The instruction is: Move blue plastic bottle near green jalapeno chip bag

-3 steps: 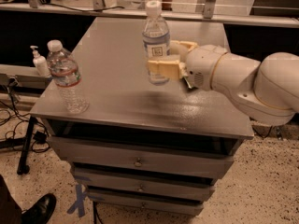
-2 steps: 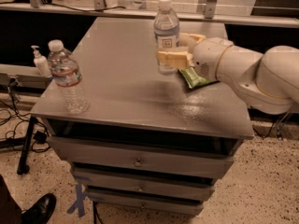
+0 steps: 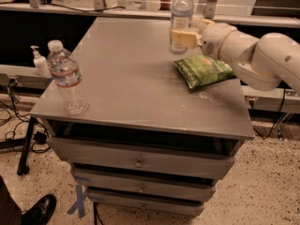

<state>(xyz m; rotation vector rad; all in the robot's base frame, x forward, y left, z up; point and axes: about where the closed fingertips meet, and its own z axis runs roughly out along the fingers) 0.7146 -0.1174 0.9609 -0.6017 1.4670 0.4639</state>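
The blue plastic bottle (image 3: pixel 181 18) is a tall clear bottle with a white cap and pale label, upright at the far right of the grey cabinet top (image 3: pixel 126 83). My gripper (image 3: pixel 186 37) comes in from the right and is shut on the bottle's lower half; whether the bottle's base touches the top I cannot tell. The green jalapeno chip bag (image 3: pixel 203 70) lies flat on the top just in front of and to the right of the bottle, partly under my white arm (image 3: pixel 253 55).
A ribbed clear bottle with a red-white label band (image 3: pixel 68 78) stands at the cabinet's front left corner. A small white pump bottle (image 3: pixel 40 62) stands on a ledge left of the cabinet. Drawers (image 3: pixel 140 161) are below. A shoe (image 3: pixel 40 210) shows at bottom left.
My gripper has carried the blue bottle away from the front middle toward the back right. The arm has drawn aside and the green bag now mostly shows.
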